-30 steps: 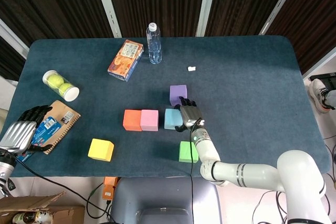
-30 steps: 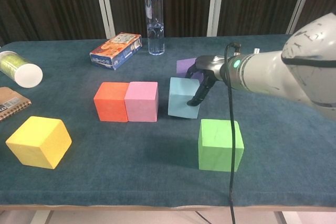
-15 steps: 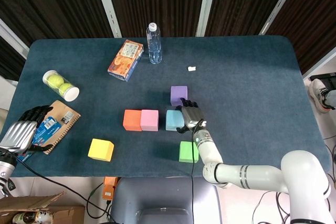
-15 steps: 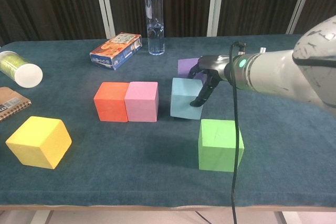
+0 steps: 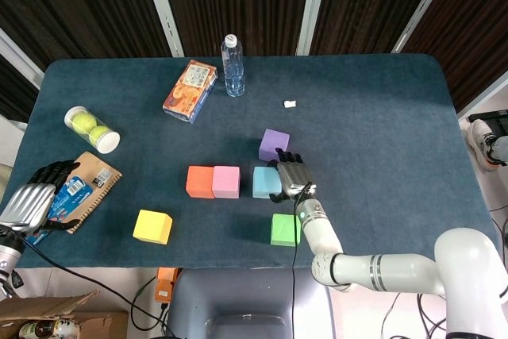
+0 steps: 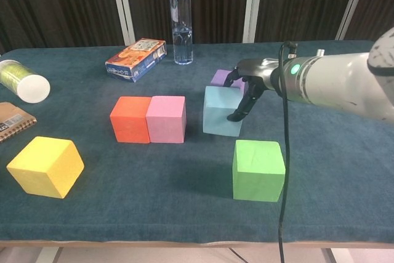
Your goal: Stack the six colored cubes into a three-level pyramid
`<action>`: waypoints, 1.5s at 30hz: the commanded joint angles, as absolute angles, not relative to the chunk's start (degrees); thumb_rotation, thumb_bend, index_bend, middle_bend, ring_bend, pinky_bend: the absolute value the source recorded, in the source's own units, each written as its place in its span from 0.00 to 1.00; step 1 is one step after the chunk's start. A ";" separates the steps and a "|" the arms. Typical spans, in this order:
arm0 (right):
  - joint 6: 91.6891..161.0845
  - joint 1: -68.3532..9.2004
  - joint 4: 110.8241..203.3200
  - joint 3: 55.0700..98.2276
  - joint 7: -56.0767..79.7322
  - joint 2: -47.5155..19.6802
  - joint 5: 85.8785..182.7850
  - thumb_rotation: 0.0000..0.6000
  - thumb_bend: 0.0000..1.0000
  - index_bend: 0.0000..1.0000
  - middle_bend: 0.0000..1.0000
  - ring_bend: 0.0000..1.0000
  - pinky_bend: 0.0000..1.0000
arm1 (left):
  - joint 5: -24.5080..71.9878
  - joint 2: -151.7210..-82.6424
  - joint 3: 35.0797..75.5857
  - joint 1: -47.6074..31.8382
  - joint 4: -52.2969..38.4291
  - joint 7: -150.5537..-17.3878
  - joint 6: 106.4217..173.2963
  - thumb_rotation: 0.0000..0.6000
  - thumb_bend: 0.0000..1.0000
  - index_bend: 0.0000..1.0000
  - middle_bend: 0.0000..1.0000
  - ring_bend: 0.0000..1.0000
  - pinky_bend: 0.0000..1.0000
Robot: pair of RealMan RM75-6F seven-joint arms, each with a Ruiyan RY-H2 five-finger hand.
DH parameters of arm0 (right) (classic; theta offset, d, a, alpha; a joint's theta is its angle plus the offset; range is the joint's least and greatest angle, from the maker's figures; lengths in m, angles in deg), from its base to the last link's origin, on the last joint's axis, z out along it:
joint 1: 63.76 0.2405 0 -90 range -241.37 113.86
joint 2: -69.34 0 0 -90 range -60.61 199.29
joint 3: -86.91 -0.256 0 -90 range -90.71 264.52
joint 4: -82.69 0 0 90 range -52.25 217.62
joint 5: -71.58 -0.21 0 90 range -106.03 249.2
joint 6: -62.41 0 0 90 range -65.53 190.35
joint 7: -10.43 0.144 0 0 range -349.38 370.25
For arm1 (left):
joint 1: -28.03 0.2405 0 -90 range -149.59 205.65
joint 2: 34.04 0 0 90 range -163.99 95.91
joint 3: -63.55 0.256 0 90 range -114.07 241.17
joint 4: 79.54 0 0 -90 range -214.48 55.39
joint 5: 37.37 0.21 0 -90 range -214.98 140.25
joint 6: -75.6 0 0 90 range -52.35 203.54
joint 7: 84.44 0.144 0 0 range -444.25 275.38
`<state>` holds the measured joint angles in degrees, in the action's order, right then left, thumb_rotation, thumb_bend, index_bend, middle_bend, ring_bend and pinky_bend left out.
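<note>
Orange cube (image 5: 199, 181) and pink cube (image 5: 226, 181) stand touching in a row at mid table. A short gap to their right sits the light blue cube (image 5: 266, 182), which my right hand (image 5: 292, 178) grips from its right side, thumb on its front face, fingers behind it. The purple cube (image 5: 274, 144) lies skewed just behind that hand. In front of it, near the table's edge, is the green cube (image 6: 258, 161). The yellow cube (image 5: 152, 226) stands alone at the front left. My left hand (image 5: 32, 200) hovers over the table's left side, holding nothing.
A water bottle (image 5: 232, 65) and a snack box (image 5: 190, 90) stand at the back. A tube of tennis balls (image 5: 91, 129) and a notebook (image 5: 89, 184) lie at the left. A small white scrap (image 5: 290, 104) lies behind the purple cube.
My right hand has shifted slightly right with the light blue cube, widening the gap to the pink cube. The purple cube has been nudged and turned askew. The left hand is unmoved.
</note>
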<state>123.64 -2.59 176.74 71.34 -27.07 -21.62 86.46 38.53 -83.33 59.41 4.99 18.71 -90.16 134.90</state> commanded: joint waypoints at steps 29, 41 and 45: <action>123.83 -0.02 168.71 69.64 -30.96 -27.98 83.33 1.00 0.21 0.52 0.01 0.00 0.00 | 39.05 -83.16 59.37 5.23 18.23 -91.51 134.71 1.00 0.04 0.10 0.06 0.00 0.10; 122.95 -0.16 167.88 69.03 -31.95 -28.96 83.10 1.00 0.21 0.52 0.01 0.00 0.00 | 39.11 -83.17 59.35 5.20 17.96 -91.89 134.49 1.00 0.04 0.10 0.06 0.00 0.10; 122.89 -0.22 167.96 68.81 -32.05 -29.08 83.12 1.00 0.21 0.52 0.01 0.00 0.00 | 39.13 -83.16 59.38 5.19 17.82 -92.07 134.37 1.00 0.04 0.10 0.06 0.00 0.10</action>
<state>122.88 -0.21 167.96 68.84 -32.06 -29.06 83.10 39.13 -83.16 59.37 5.19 17.82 -92.08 134.37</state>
